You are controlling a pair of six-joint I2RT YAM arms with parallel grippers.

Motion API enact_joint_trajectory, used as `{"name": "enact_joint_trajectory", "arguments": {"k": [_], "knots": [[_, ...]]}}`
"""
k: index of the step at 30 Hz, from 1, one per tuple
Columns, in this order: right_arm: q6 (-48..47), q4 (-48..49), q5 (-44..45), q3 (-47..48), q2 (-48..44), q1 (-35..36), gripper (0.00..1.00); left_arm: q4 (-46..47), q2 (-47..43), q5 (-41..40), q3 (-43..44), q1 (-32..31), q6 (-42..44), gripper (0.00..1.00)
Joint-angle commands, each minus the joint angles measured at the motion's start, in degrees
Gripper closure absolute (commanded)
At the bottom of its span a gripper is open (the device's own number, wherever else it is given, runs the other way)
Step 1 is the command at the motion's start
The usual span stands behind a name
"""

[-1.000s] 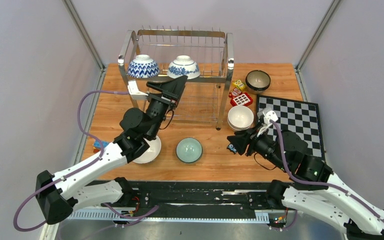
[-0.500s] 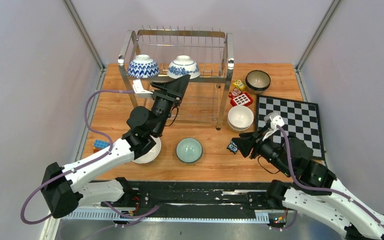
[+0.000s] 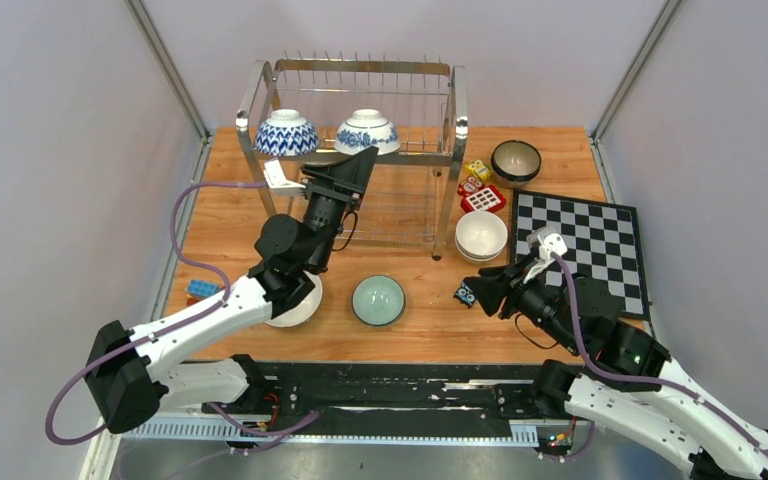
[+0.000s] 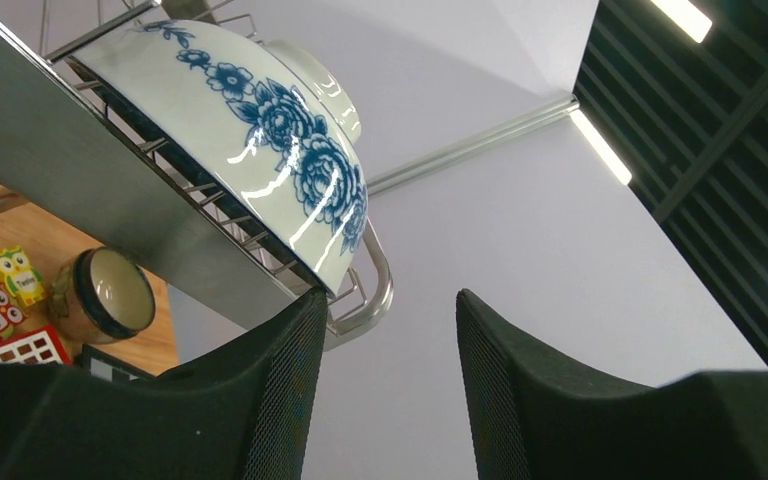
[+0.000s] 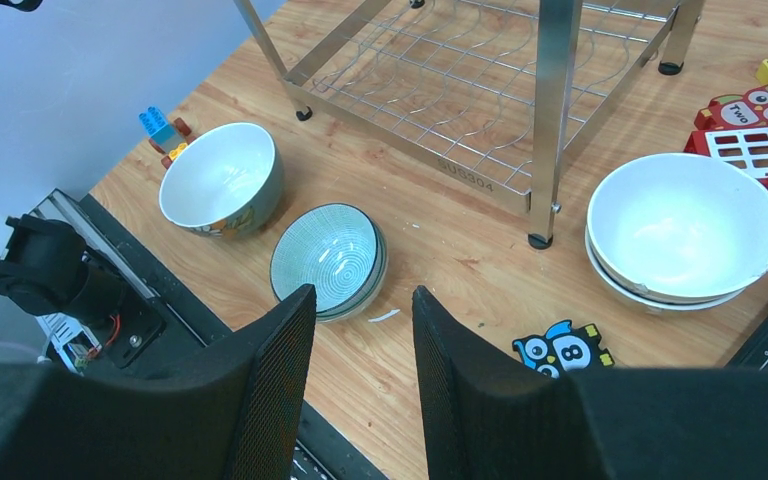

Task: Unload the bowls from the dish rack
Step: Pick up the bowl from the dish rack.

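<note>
Your left gripper (image 4: 390,300), jaws apart and empty, is the nearer one: the blue-flowered bowl (image 4: 260,130) on the dish rack (image 3: 457,110) sits just far of its tips.

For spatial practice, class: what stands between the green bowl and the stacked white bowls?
A rack leg stands between the green bowl and the white bowls; the right wrist view shows it best.

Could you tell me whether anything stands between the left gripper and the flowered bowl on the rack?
Nothing visible does. The left gripper sits close beside the flowered bowl; the front rail of the dish rack runs under the bowl, not between them.
</note>
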Motion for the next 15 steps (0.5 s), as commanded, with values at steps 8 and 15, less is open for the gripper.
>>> {"name": "enact_joint_trajectory", "arguments": {"k": [8, 15], "knots": [[-0.94, 0.14, 1.20, -1.56, -1.32, 0.56, 0.56, 7.35, 2.99, -3.63, -1.84, 1.10, 2.79, 0.42], [-0.96, 0.14, 1.26, -1.75, -1.49, 0.56, 0.56, 14.28, 5.12, -3.12, -2.85, 1.23, 3.08, 0.52]]}}
